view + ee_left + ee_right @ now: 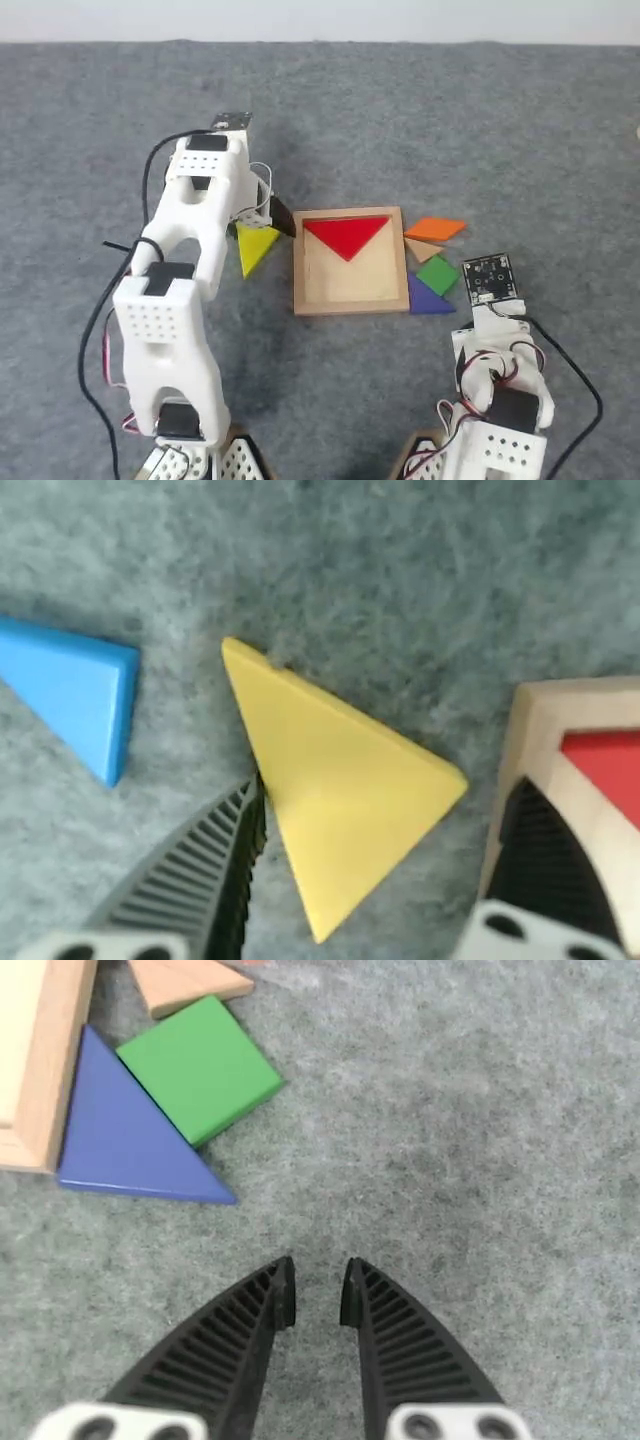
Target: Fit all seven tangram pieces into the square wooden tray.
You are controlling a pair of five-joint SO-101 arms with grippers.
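The square wooden tray (350, 300) lies mid-table with a red triangle (347, 236) in its far half. A yellow triangle (340, 800) lies flat on the carpet just beside the tray's corner (535, 720). My left gripper (390, 800) is open and straddles it, one finger (215, 870) at the triangle's edge, the other over the tray corner. A light blue triangle (75, 685) lies to the left of it. On the tray's other side are an orange parallelogram (435, 228), a tan triangle (421, 250), a green square (198, 1065) and a dark blue triangle (120, 1140). My right gripper (318, 1295) is low over bare carpet, fingers almost together, holding nothing.
Grey carpet covers the whole table. The left arm (190, 250) stretches along the tray's left side. The right arm's base (495, 420) sits at the near right. Open carpet lies beyond the tray and to the far right.
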